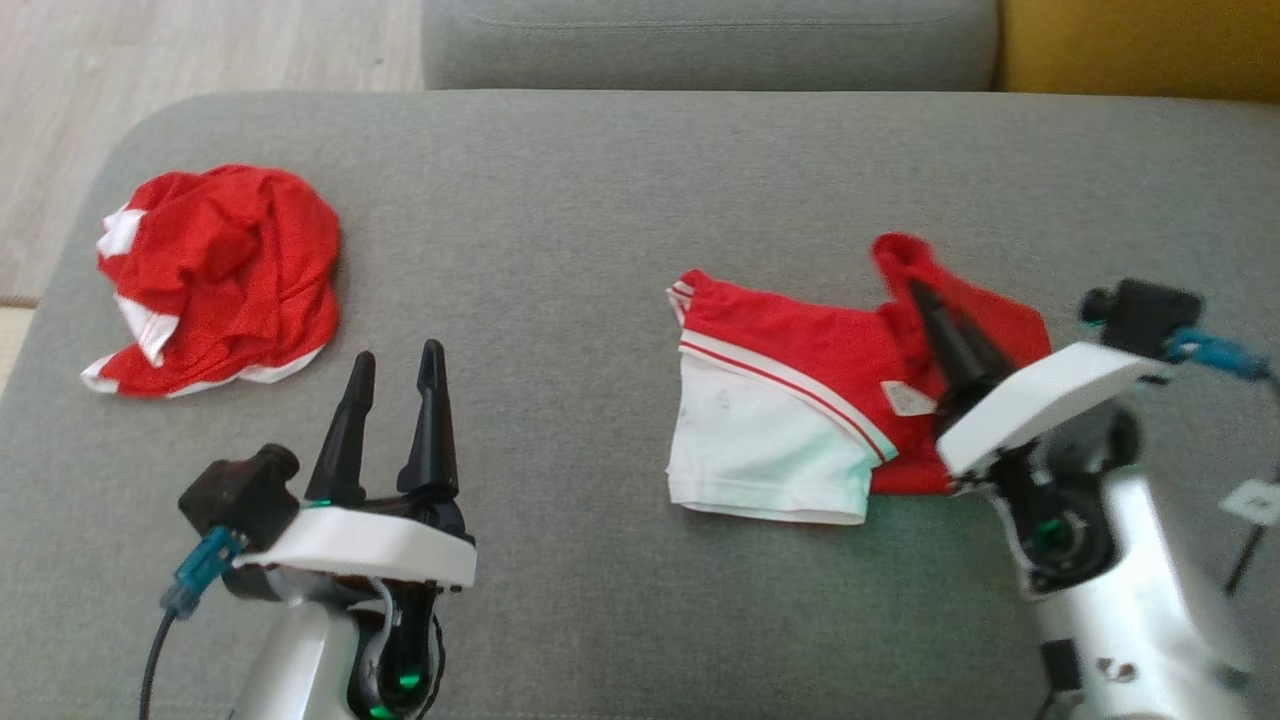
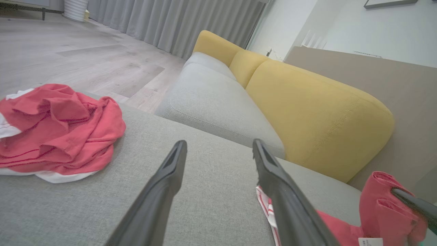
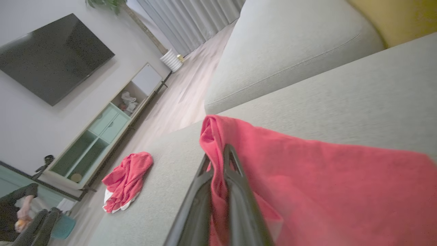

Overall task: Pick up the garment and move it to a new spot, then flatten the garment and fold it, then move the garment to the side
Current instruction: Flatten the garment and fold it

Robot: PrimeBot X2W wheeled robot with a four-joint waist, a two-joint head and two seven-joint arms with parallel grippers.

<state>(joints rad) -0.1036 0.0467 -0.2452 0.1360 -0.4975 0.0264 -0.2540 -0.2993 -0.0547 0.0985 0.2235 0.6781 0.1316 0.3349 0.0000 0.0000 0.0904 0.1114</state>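
A red and white garment (image 1: 790,380) lies partly folded on the grey cushion (image 1: 600,220), right of centre. My right gripper (image 1: 918,292) is shut on a raised red fold in the garment's right half; in the right wrist view the red cloth (image 3: 307,171) drapes over the closed fingers (image 3: 239,198). My left gripper (image 1: 397,355) hovers open over bare cushion at the lower left, holding nothing. In the left wrist view its spread gripper (image 2: 219,143) points across the cushion, with the pinched garment (image 2: 379,201) at the lower right.
A second, crumpled red and white garment (image 1: 220,270) sits at the cushion's far left, near the edge above the wooden floor (image 1: 200,50). Behind are a grey seat cushion (image 1: 700,40) and a yellow backrest (image 2: 307,112). A TV and a shelf unit (image 3: 102,126) stand across the room.
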